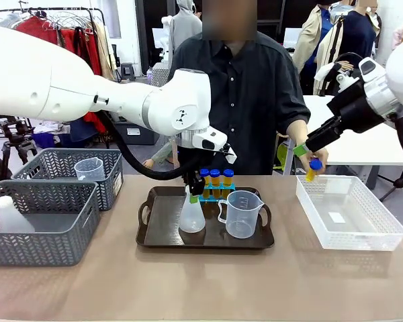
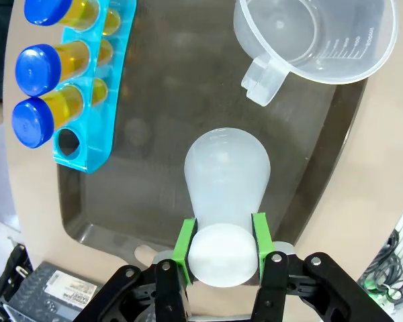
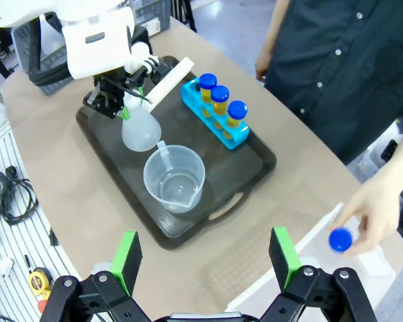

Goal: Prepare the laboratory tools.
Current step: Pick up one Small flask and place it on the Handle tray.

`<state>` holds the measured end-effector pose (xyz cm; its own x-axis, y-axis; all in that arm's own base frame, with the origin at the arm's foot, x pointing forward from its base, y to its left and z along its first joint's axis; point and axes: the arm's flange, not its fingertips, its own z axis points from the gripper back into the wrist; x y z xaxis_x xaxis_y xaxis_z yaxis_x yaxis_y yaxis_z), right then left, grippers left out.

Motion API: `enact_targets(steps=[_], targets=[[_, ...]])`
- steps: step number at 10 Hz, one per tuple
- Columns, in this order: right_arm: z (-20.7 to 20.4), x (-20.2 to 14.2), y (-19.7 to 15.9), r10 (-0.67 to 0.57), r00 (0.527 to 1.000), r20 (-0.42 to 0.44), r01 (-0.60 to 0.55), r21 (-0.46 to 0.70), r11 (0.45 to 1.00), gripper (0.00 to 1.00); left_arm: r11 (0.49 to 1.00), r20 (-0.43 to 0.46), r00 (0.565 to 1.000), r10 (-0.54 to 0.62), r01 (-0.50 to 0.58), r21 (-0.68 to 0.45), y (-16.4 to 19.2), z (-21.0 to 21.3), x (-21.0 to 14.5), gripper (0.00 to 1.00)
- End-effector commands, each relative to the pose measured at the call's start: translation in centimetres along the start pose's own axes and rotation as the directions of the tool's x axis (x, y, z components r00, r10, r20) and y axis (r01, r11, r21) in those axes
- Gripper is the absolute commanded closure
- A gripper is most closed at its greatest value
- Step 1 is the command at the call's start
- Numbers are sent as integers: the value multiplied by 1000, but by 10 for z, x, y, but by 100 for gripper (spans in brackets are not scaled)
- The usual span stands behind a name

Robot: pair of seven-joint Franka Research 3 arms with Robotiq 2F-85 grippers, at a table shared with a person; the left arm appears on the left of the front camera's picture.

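Our left gripper (image 2: 221, 251) is clamped on the conical flask (image 2: 226, 181) neck, flask on tray (image 1: 154, 231) w/ beaker (image 1: 240, 213) and rack (image 2: 97, 100). Right gripper (image 3: 205, 255) spread wide, nothing held; person's hand (image 1: 314, 158) holds a tube (image 1: 313, 169).

White glossy arms end in black grippers with green pads (image 2: 185, 241); a black cable, apparently ribbed, loops below the left arm (image 1: 67, 87).

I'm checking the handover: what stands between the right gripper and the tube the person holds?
Nothing visible. The right gripper is open, and the tube sits in the person's hand, off to one side beyond its fingers, over the white basket.
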<state>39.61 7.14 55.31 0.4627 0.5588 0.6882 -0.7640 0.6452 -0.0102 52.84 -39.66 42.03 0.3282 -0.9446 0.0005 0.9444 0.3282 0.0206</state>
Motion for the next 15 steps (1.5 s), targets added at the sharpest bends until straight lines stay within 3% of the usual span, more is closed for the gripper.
enact_targets(steps=[1,5,6,15], targets=[[0,0,-1,-6,1000,20,5,22,1000,0,1000,26,999,-24,25,-16,-2,-1,-11,87],[0,0,-1,-6,1000,20,5,22,1000,0,1000,22,999,-24,24,-18,-3,1,-13,9],[0,0,-1,-6,1000,20,5,22,1000,0,1000,23,999,-23,23,-20,-5,1,-13,0],[0,0,-1,-6,1000,20,5,22,1000,0,1000,15,1000,-26,26,-9,-9,15,-18,0]])
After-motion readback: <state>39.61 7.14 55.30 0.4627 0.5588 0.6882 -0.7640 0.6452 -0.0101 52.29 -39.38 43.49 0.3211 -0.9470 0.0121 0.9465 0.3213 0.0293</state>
